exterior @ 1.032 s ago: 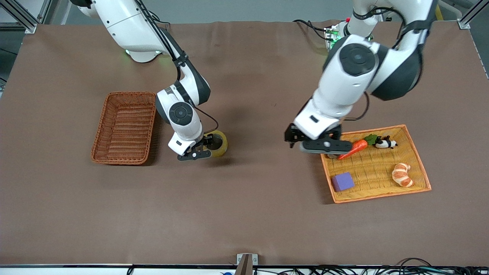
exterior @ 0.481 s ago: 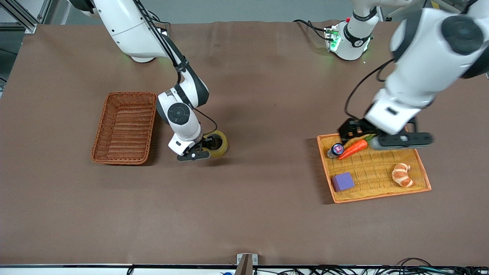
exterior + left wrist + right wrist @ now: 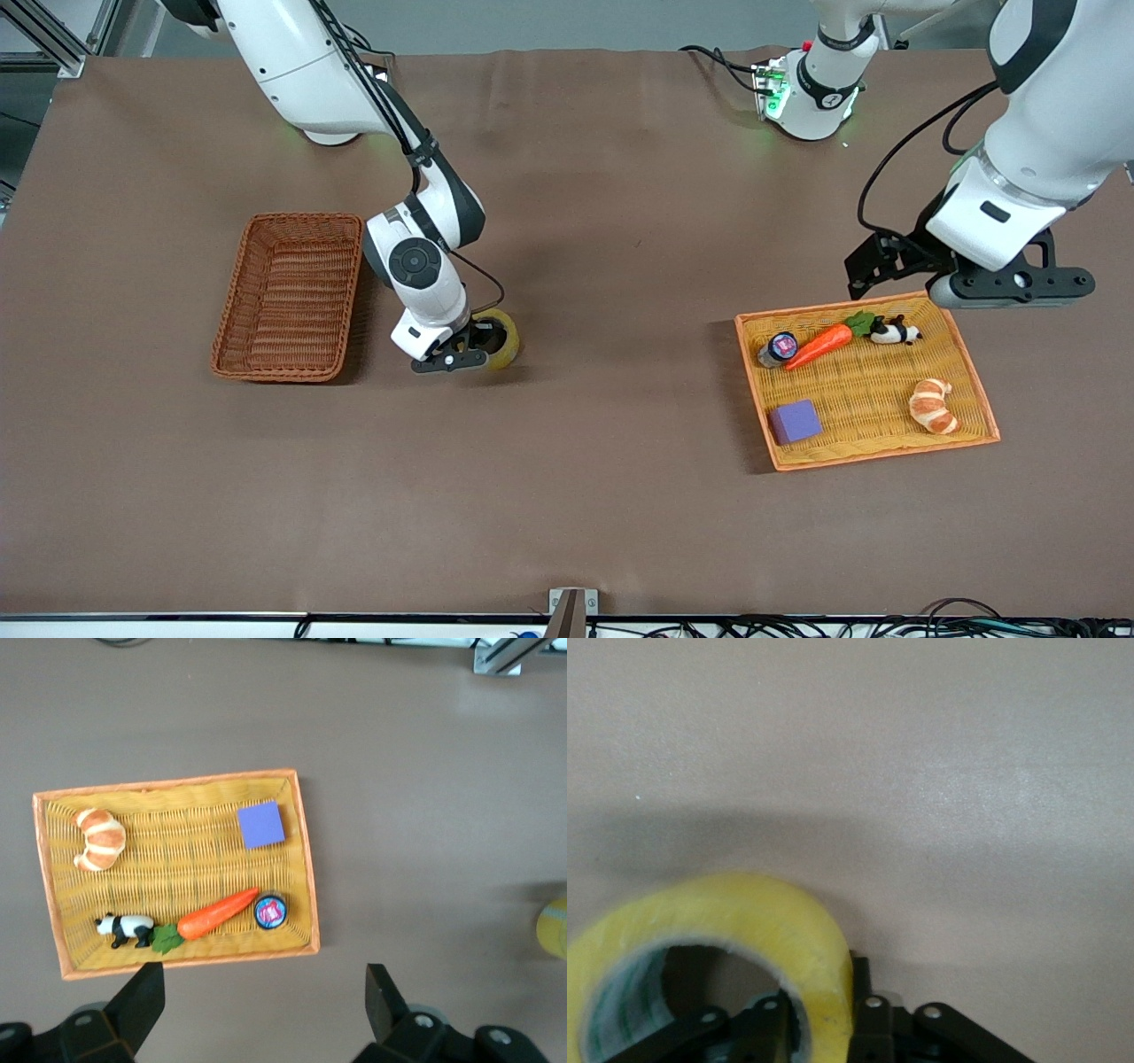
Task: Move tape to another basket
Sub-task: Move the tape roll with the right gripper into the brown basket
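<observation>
Tape (image 3: 501,337) on the table beside the basket (image 3: 291,295), pinched through its wall by the right gripper (image 3: 461,350); left gripper (image 3: 266,1010) wide open, empty, over the yellow tray (image 3: 966,354); thin rim grip, likely to slip or swing during lifting.

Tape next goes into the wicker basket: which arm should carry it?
Right. The right hand already grips the tape through its wall, beside the basket. The left hand hangs open over the yellow tray.

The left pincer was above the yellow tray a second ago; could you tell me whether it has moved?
Yes. The left pincer has swung from the yellow tray's middle-facing edge across it, toward the left arm's end of the table.
</observation>
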Controlling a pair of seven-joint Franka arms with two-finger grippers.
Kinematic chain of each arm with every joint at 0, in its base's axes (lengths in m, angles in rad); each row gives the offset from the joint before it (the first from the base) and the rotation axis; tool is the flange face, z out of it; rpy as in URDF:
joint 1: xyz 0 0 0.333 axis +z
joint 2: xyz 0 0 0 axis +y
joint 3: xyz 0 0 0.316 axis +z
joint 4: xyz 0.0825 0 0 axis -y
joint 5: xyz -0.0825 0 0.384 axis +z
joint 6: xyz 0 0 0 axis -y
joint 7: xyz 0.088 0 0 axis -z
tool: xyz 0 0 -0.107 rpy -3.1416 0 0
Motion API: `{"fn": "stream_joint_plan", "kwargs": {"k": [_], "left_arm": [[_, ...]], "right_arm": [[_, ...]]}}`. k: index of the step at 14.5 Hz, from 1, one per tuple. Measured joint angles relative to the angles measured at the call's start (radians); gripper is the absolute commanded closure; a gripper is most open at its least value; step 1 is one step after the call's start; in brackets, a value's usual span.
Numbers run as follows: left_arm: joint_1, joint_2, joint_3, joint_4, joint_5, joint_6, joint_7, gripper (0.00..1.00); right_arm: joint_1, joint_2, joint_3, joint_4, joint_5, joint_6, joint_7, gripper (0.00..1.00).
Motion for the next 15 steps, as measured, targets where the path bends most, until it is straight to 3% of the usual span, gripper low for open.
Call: {"fn": "stream_joint_plan", "kwargs": {"k": [4, 8, 12, 15], "left_arm": [[0.033, -0.051, -0.033, -0.059, 0.000, -0.006, 0.004, 0.00], [0.042, -0.064, -0.039, -0.083, -0.003, -0.006, 0.004, 0.00], [0.053, -0.105, -0.022, -0.137, -0.015, 0.002, 0.031, 0.00], [0.037, -0.123, 0.045, -0.161, -0.019, 0.002, 0.080, 0.00]], "right_arm": [[-0.006, -0.036, -0.009, 0.025, 0.000, -0.105, 0.003, 1.00], [-0.120, -0.223, -0.024, 0.023, -0.003, -0.309, -0.092, 1.00], [-0.355, -0.434, -0.033, -0.123, -0.044, -0.344, -0.419, 1.00], [-0.486, -0.515, -0.034, -0.253, -0.064, -0.337, -0.577, 1.00]]}}
